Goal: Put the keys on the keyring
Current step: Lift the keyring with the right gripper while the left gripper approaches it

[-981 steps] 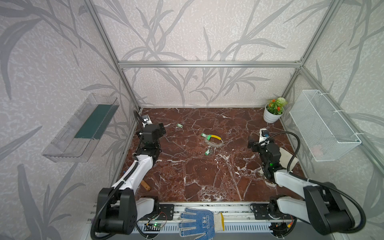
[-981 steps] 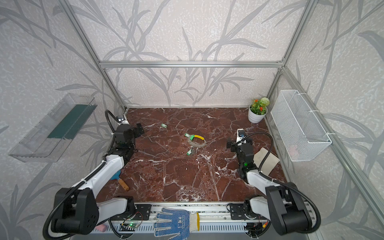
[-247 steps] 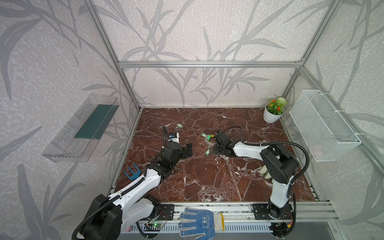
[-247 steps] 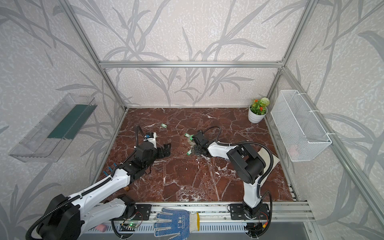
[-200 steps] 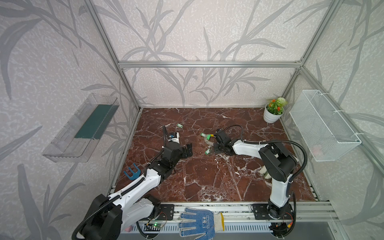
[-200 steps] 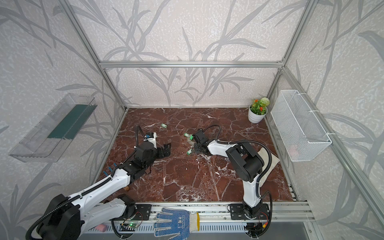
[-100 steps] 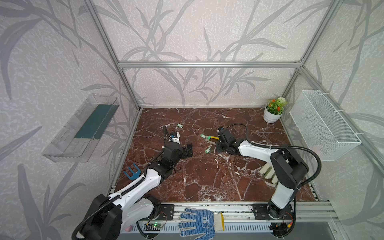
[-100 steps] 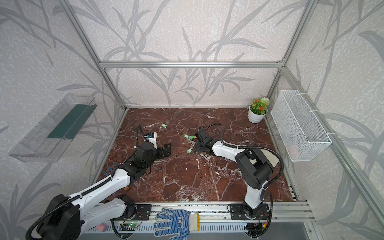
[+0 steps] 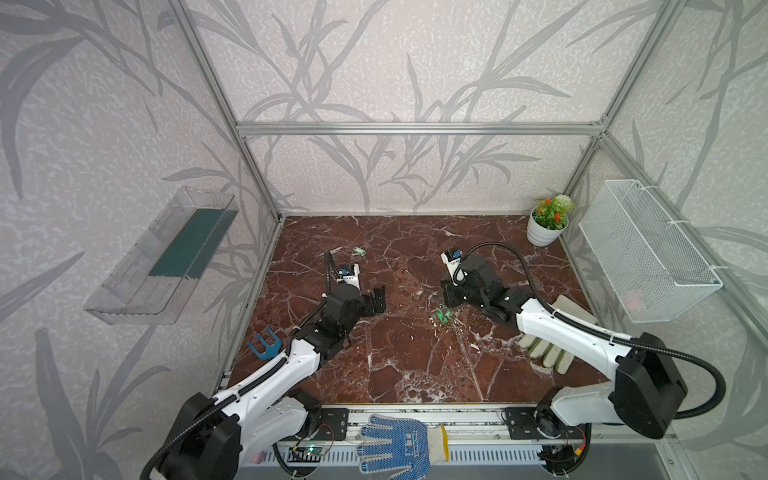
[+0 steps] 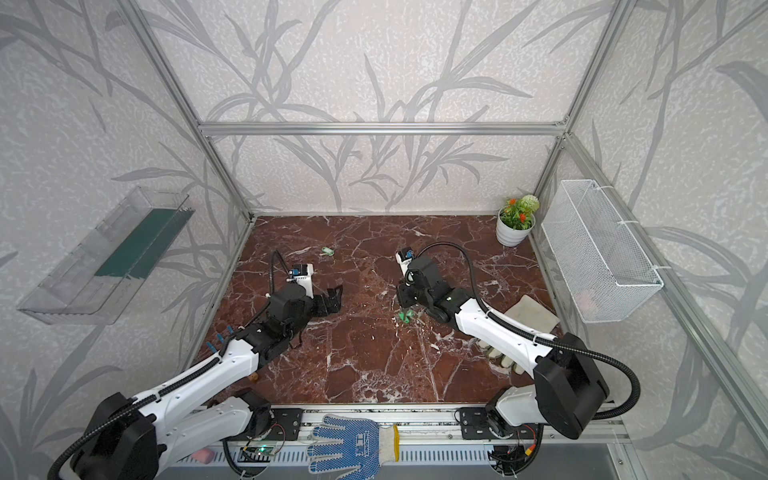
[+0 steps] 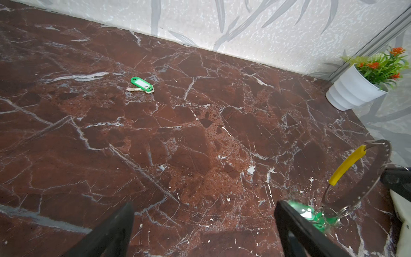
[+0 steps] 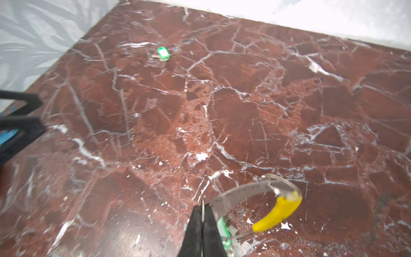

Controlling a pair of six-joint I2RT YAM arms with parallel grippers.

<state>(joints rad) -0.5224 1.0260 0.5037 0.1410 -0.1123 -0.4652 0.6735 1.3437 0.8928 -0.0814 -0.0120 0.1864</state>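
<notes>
Right end effector [image 12: 202, 210] has its two fingers pressed together on the thin grey band of the keyring [image 12: 244, 188], holding it raised on edge over the surface [image 9: 415, 353] rather than flat. From the left wrist camera the ring reads as an elongated loop whose long axis leans from a low end near the surface up to a high end. The yellow sleeve [image 11: 347, 165] runs along that same slant on one side. Green-headed keys [image 11: 308, 214] hang in a bunch at the low end on small metal rings; whether they touch the surface cannot be told. In both top views the keys show as a green spot just below the right end effector, right of the frame's centre, while the ring itself is too thin to make out. One loose key [image 9: 358, 251] lies flat well apart from them, in the upper left-centre of the surface near the back wall. Its green tag and metal blade lie side by side, long axis roughly across the frame. Left end effector [image 9: 376, 299], fingers spread wide and holding nothing, hovers left of centre, pointing toward the right of the frame. Farther out, a potted plant [image 9: 544, 232] stands in the upper right corner, a pale glove [image 9: 544, 353] lies at the right edge, and a wire basket [image 9: 644, 257] hangs on the right wall.
</notes>
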